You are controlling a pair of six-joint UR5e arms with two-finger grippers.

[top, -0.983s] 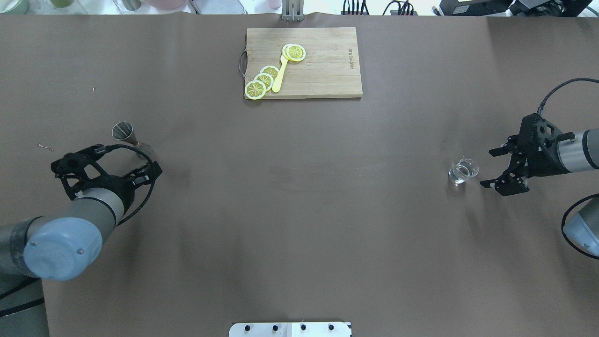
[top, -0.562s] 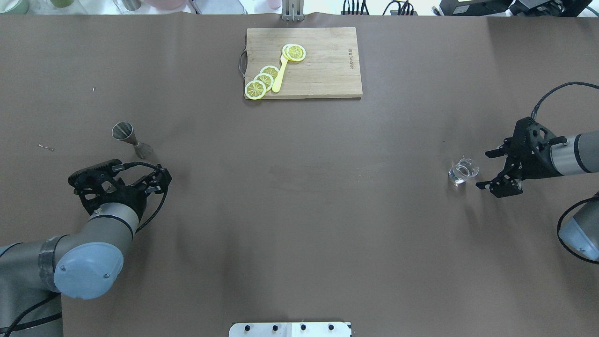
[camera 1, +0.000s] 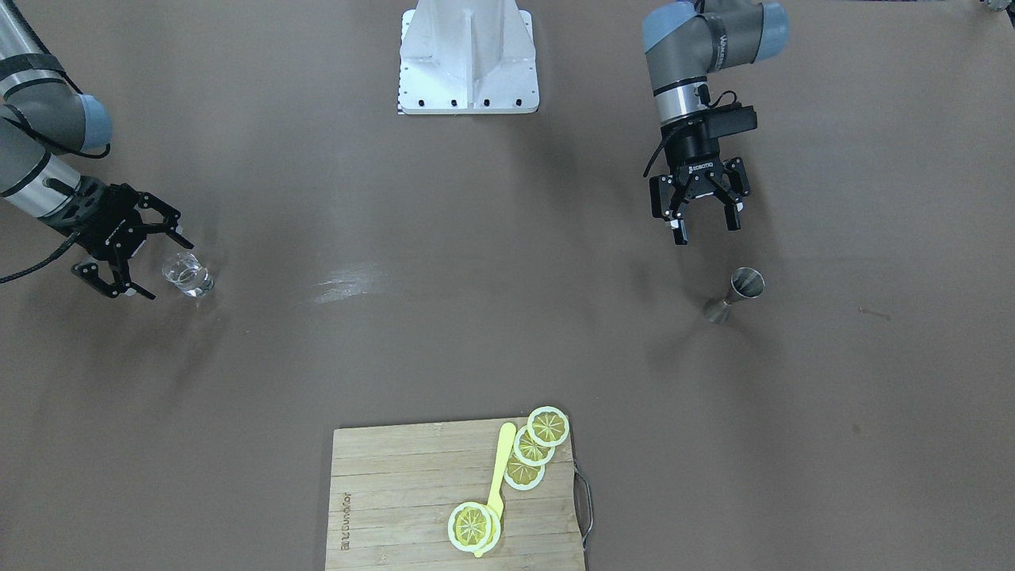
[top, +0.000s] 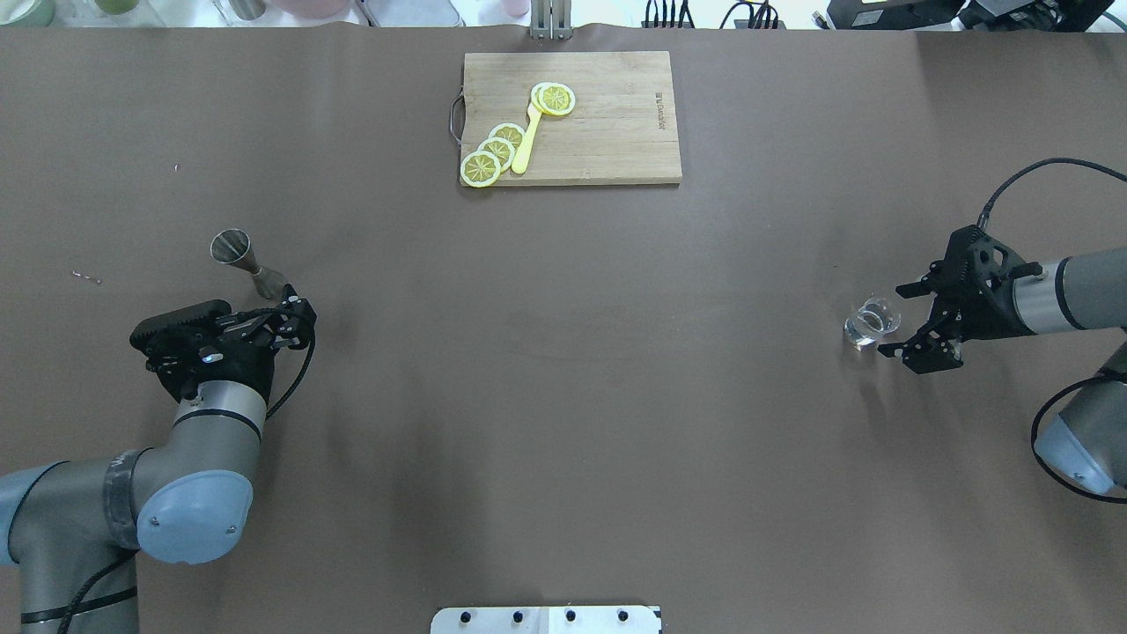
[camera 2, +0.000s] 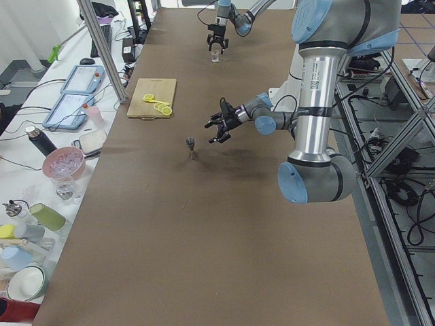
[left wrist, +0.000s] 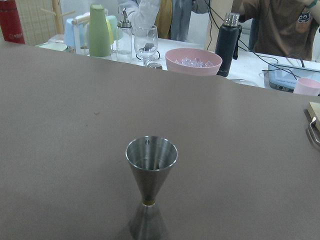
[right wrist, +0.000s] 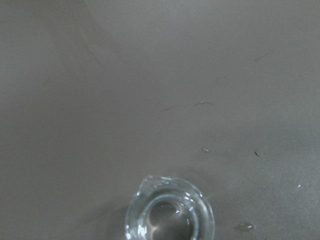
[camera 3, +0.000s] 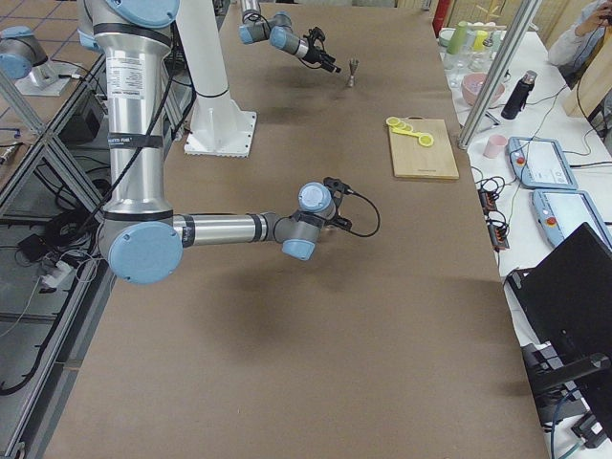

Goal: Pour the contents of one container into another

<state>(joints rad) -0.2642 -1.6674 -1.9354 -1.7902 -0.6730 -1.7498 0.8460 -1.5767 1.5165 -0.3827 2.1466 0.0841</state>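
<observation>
Both grippers were held spread near their vessels on the brown table [top: 572,396], with nothing grasped.

The small clear drinking glass with a thick base [top: 872,321] was stood upright at the table's right side. The right gripper [top: 891,321] was brought in level with it, fingers set wide, the tips just beside the glass and not closed on it. The small silver steel jigger of two joined cones [top: 247,262] was stood upright at the left side, with the left gripper [camera 1: 706,230] near it but apart, fingers likewise spread. A wooden cutting board [top: 607,132] bearing lemon slices [top: 493,151] was laid at the far edge, well apart from both.
</observation>
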